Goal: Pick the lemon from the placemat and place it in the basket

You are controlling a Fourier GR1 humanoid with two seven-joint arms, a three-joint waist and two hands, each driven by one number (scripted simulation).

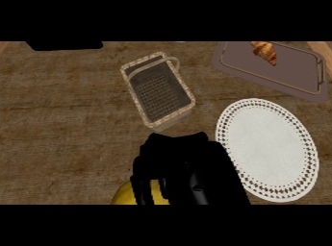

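Note:
A yellow lemon (124,196) shows at the view's lower edge, mostly hidden under my right hand (189,166). The black hand is curled round the lemon, which peeks out at its left side and between the fingers. Hand and lemon are left of the white lace-edged oval placemat (268,149), which lies bare. They are just below the wicker basket (158,90). The basket stands up and left of the placemat, with a dark mesh bottom and nothing inside. My left hand is nowhere in the view.
A grey-brown tray (296,72) with a croissant (265,51) lies at the back right. A dark object (64,45) sits at the counter's back left edge. Wooden counter edges show at the far left and far right.

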